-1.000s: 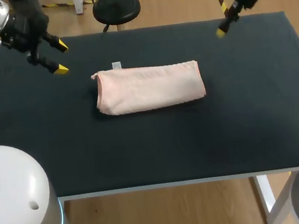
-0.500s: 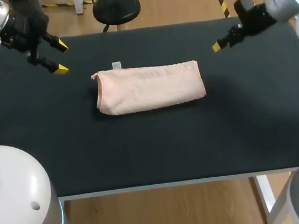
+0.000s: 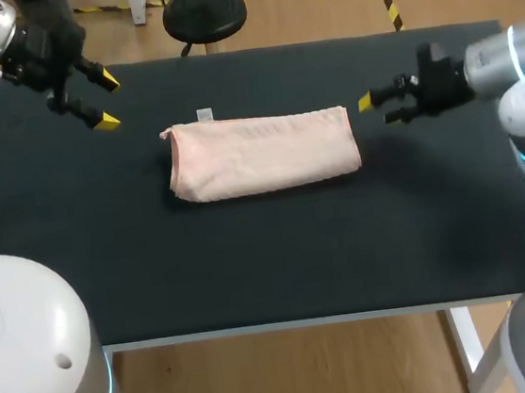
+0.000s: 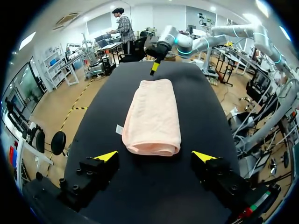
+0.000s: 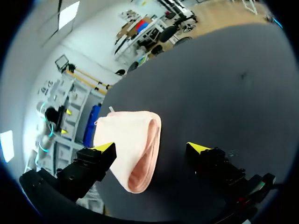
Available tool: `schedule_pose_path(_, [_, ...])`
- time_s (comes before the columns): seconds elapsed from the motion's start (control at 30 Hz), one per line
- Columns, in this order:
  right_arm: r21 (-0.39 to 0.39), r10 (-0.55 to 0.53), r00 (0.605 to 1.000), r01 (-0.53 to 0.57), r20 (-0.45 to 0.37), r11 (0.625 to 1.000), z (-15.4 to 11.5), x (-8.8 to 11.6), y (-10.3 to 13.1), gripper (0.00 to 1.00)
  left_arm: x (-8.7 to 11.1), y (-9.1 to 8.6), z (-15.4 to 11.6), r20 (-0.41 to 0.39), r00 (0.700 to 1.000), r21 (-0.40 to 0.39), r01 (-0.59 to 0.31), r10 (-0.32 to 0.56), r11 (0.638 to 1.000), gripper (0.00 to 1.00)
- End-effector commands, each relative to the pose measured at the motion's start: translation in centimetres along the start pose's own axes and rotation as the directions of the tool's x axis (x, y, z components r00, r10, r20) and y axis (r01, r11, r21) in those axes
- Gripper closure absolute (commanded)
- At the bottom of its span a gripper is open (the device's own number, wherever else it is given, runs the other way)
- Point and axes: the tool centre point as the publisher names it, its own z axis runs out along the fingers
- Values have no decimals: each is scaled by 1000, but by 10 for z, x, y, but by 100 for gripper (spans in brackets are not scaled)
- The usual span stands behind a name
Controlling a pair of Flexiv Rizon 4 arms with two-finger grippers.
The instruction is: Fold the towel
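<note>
A pink towel (image 3: pixel 262 154), folded into a long thick bundle, lies across the middle of the black table (image 3: pixel 251 264). My left gripper (image 3: pixel 107 100) hangs open above the table's back left, well clear of the towel's left end (image 4: pixel 152 116), which lies ahead of its fingers (image 4: pixel 155 156). My right gripper (image 3: pixel 376 110) stands open just off the towel's right end, low over the table and apart from the cloth. In the right wrist view the towel's rolled end (image 5: pixel 131 144) lies between and ahead of the open fingers (image 5: pixel 152 148).
A small white tag (image 3: pixel 204 115) sticks out at the towel's back left corner. The table's front edge (image 3: pixel 277 326) runs below a wide bare stretch of black surface. White rounded robot housing (image 3: pixel 28 346) fills the near left corner.
My right arm has swung down from the back right corner and now sits low beside the towel's right end. The left arm and the towel have not moved.
</note>
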Motion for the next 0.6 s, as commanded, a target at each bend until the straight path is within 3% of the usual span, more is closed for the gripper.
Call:
schedule_pose_path(0.03, [6,166,985,-166,-54,986,16,-8,-6,0,0,1,0,2,1000,2,-3,3,1000,0])
schedule_pose_path(0.6, [132,119,993,-117,-10,984,31,-2,3,0,0,1,0,2,1000,2,-3,3,1000,0])
